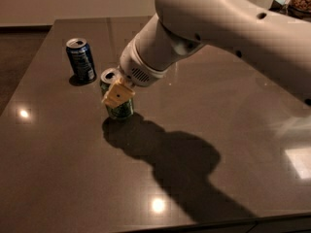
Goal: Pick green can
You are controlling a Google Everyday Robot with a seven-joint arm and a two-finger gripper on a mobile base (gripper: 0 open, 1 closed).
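the green can [121, 109] is upright just above the dark grey table [58, 169], in the left half of the tabletop and toward the far side. its silver top is showing at the upper left, and its green patterned lower body is showing beneath the gripper [118, 95]. the gripper is sitting right at this can, with its tan end lying across the front of the can's upper half and appearing to touch it. the far side of the can is being hidden by the wrist, but the jaws are clamped on the can. the can's base is just lifted off the table.

the white arm [218, 28] is reaching in from the upper right, sloping down to the can. it is casting a broad dark shadow [170, 164] across the table toward the near edge.

a dark blue can [81, 59] is standing upright near the green can, behind it and to the left, apart from it and from the gripper.
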